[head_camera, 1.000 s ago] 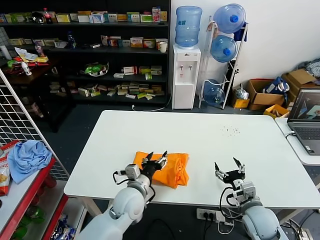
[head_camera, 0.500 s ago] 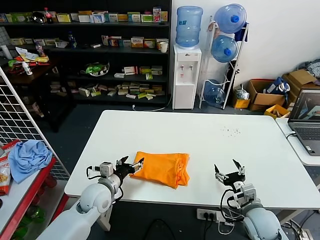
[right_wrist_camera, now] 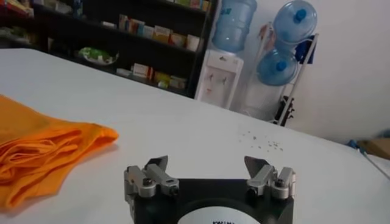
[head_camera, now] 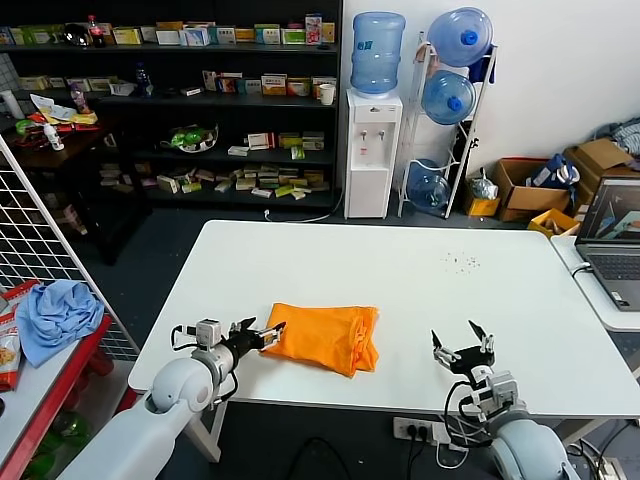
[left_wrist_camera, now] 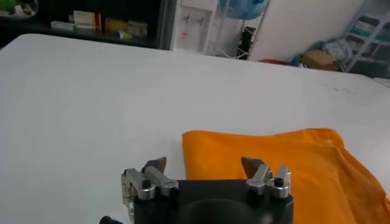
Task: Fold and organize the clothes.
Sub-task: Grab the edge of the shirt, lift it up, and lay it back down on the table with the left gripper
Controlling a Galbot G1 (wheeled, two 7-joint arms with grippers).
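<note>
White table [head_camera: 420,290], rectangular, set in a storeroom; dark shelving with boxed goods along the far wall, a water dispenser [head_camera: 371,150] and spare water bottles far right, a laptop [head_camera: 615,240] on a second surface at the right edge.

Item 1. T-shirt [head_camera: 325,337], orange, one only. Located on the near half of the table, left of centre. Already folded into a compact, roughly rectangular packet; layered edges are shown bunched at its right end in the right wrist view [right_wrist_camera: 42,155]. No lettering is visible. Judged light, soft and limp: no shape will be kept when lifted, and layers are likely to slide apart if only the top ply is pinched. Best taken at a folded edge or corner with all layers caught together, or slid flat along the smooth tabletop.

Item 2. Left gripper [head_camera: 258,335], one. Held low over the table just beside the packet's near-left corner, pointed at it; fingers spread apart, nothing held. Contact with the cloth cannot be confirmed; in the left wrist view [left_wrist_camera: 205,165] the orange edge lies just ahead, between the fingertips.

Item 3. Right gripper [head_camera: 461,345], one. Placed near the front edge, well apart to the right of the shirt; fingers spread, empty [right_wrist_camera: 207,164].

Item 4. Blue cloth [head_camera: 55,312], one, on a red rack off the table at far left. Not part of the work.
</note>
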